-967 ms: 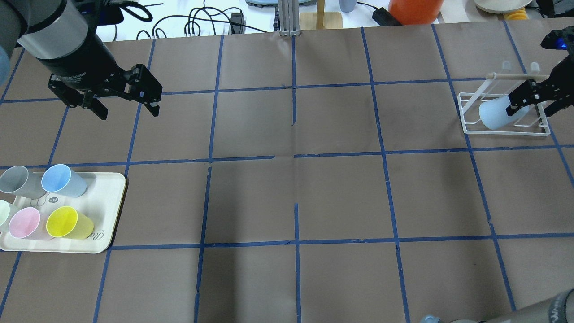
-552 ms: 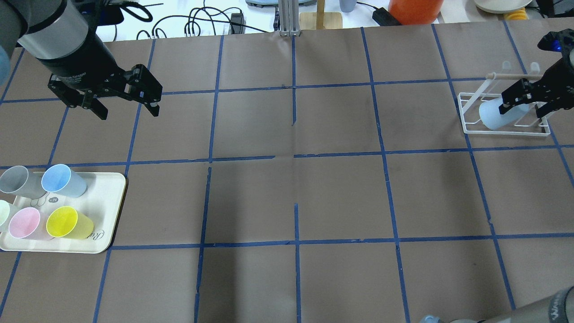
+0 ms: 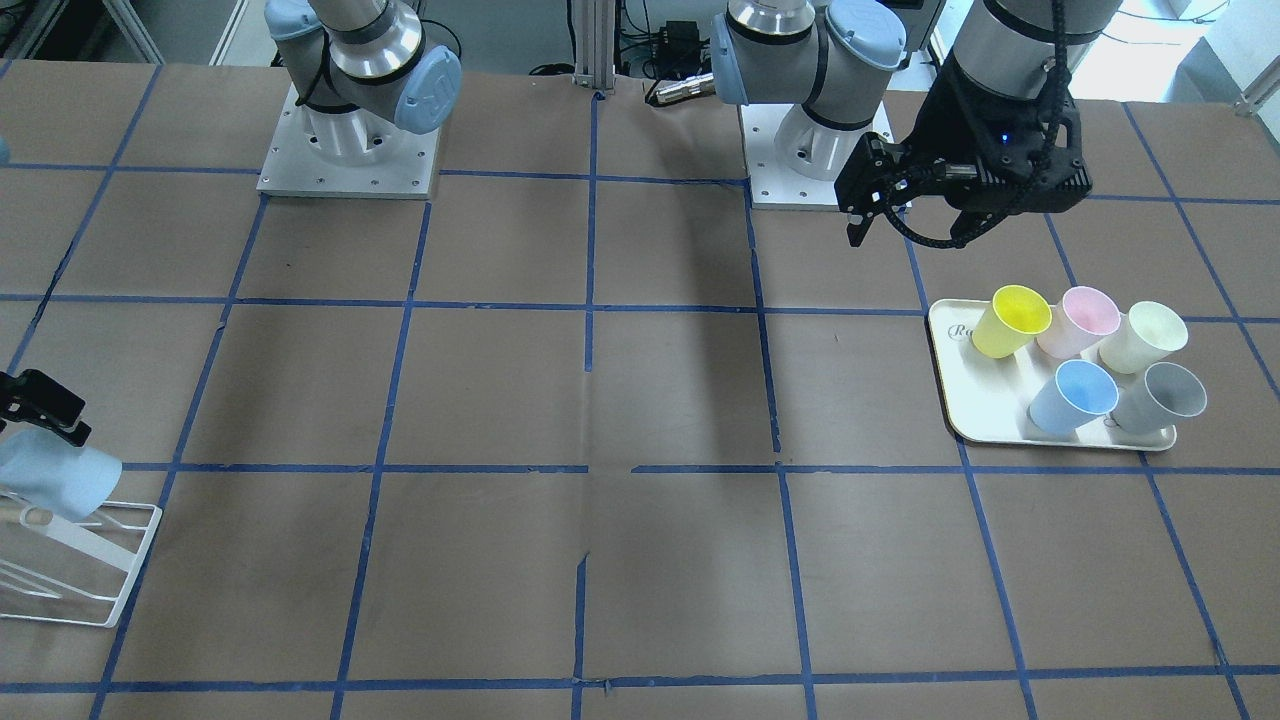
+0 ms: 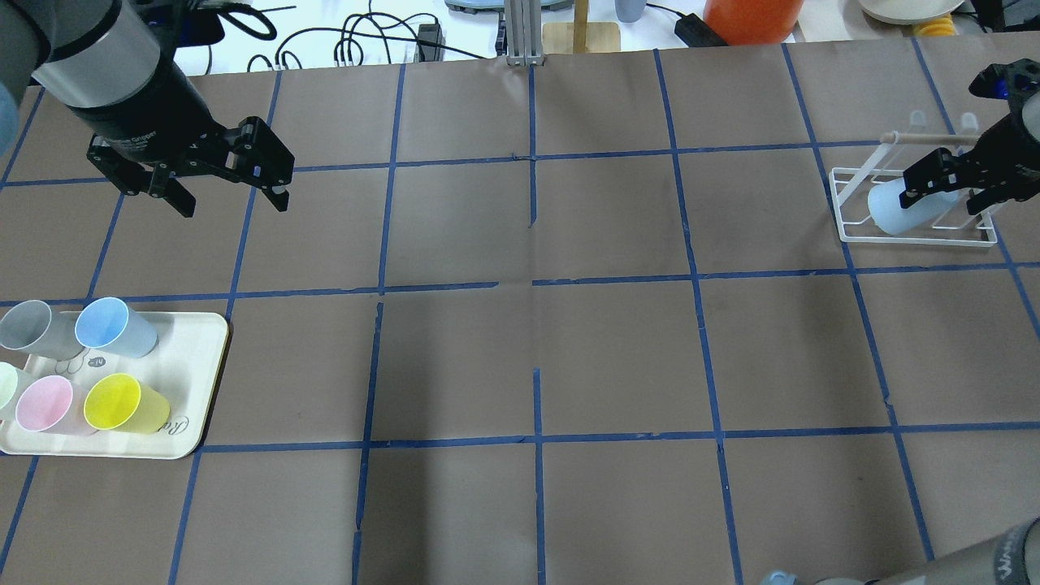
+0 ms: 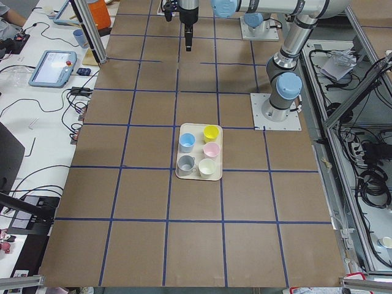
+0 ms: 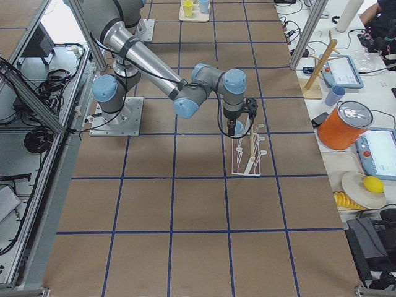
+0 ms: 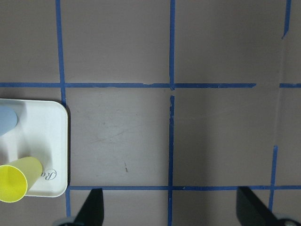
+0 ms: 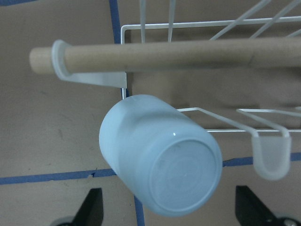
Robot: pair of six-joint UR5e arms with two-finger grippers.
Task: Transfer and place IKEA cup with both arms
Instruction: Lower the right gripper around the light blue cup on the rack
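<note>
The pale blue IKEA cup (image 4: 894, 213) rests tilted on the white wire rack (image 4: 918, 238) at the far right, its bottom facing the right wrist camera (image 8: 160, 155). It also shows in the front view (image 3: 50, 478). My right gripper (image 4: 949, 191) is open just above the cup; its fingertips (image 8: 91, 209) stand wide on either side and do not touch it. My left gripper (image 4: 230, 195) is open and empty, held above the table at the far left, behind the tray (image 4: 195, 341). A second blue cup (image 4: 114, 327) stands on that tray.
The cream tray also holds a grey cup (image 4: 32, 329), a yellow cup (image 4: 126, 404), a pink cup (image 4: 47, 404) and a pale one at the edge. The rack has a wooden dowel (image 8: 188, 54) with plastic hooks. Cables and an orange container (image 4: 751, 20) lie beyond the table's far edge.
My right gripper has shifted slightly to the left over the rack, with its jaws open. The cup stays on the rack. The left arm has not moved.
</note>
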